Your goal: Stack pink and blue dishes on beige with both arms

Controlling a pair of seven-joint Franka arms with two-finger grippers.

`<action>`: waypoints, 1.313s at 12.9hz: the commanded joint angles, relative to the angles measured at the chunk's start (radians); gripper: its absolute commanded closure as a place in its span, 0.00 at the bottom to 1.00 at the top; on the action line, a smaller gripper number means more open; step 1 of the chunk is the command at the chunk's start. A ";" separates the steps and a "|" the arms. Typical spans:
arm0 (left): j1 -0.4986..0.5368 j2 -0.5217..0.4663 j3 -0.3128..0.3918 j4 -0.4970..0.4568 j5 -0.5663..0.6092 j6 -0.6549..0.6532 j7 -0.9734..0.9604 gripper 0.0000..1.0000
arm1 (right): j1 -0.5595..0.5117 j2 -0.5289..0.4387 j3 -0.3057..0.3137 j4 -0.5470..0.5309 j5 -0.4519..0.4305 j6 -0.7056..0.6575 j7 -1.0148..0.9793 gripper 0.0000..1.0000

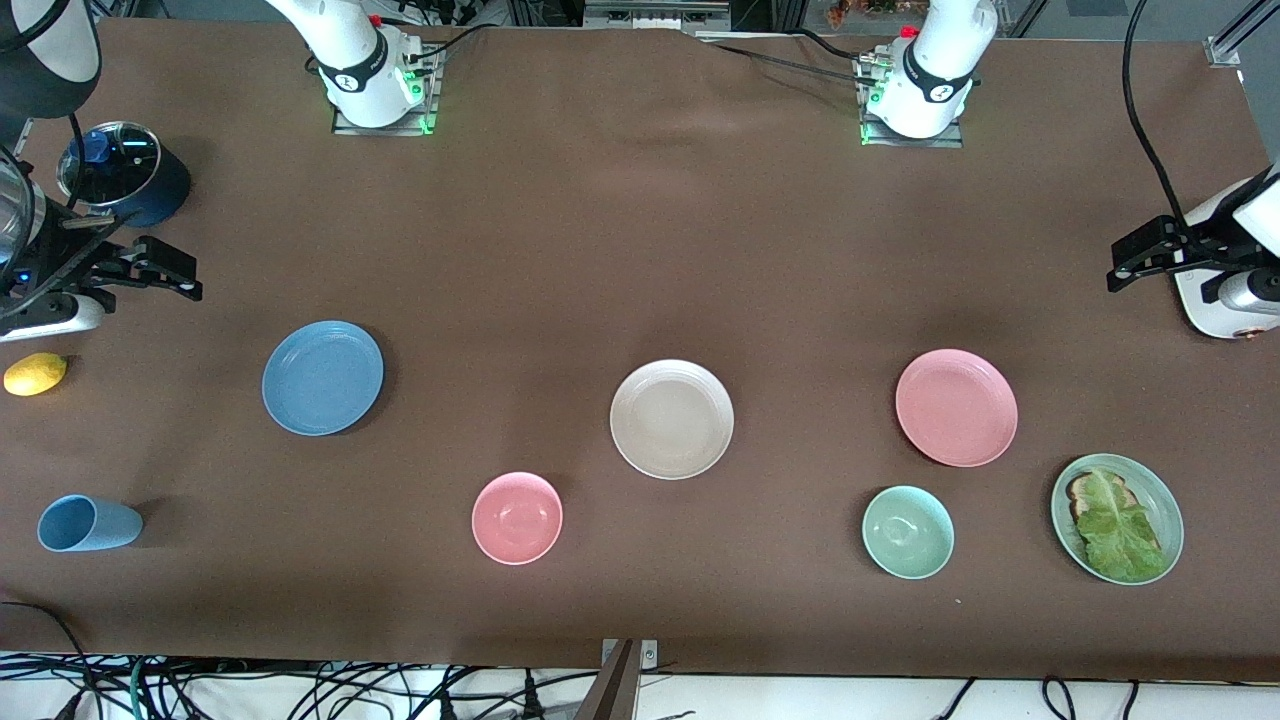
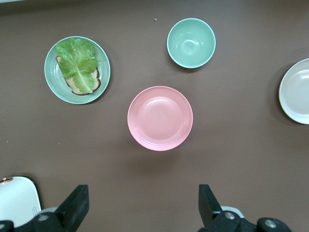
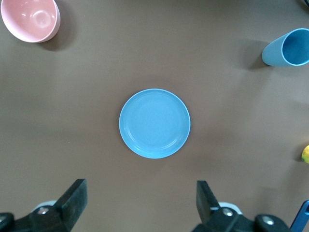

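The cream-beige plate (image 1: 671, 419) lies mid-table, and its edge shows in the left wrist view (image 2: 297, 92). The blue plate (image 1: 322, 377) lies flat toward the right arm's end. The pink plate (image 1: 956, 407) lies flat toward the left arm's end. My right gripper (image 1: 170, 272) hangs open and empty high over the right arm's end of the table; its wrist view looks down on the blue plate (image 3: 154, 123) ahead of the open gripper (image 3: 141, 186). My left gripper (image 1: 1125, 262) hangs open and empty over the left arm's end, with the pink plate (image 2: 160, 118) ahead of it (image 2: 143, 193).
A small pink bowl (image 1: 517, 517) and a green bowl (image 1: 908, 532) sit nearer the front camera than the plates. A pale green round plate (image 1: 1117, 518) holds toast and lettuce. A blue cup (image 1: 88, 524) lies on its side; a lemon (image 1: 35, 374) and a lidded dark pot (image 1: 125, 172) are at the right arm's end.
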 commanded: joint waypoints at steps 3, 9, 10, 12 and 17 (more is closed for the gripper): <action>-0.005 0.000 0.002 0.004 0.002 -0.007 0.009 0.00 | -0.007 -0.001 0.003 0.009 -0.002 -0.017 0.011 0.00; -0.003 0.000 0.002 0.005 -0.001 -0.008 0.009 0.00 | -0.024 0.001 0.003 0.009 -0.002 -0.017 0.009 0.00; -0.003 0.000 0.003 0.005 -0.001 -0.010 0.009 0.00 | -0.025 0.002 0.003 0.009 -0.002 -0.015 0.011 0.00; -0.005 0.003 0.002 0.005 0.001 -0.008 0.007 0.00 | -0.025 0.002 0.003 0.010 -0.002 -0.015 0.014 0.00; -0.009 0.004 0.000 -0.002 0.002 -0.033 0.007 0.00 | -0.024 0.001 0.004 0.010 -0.001 -0.015 0.014 0.00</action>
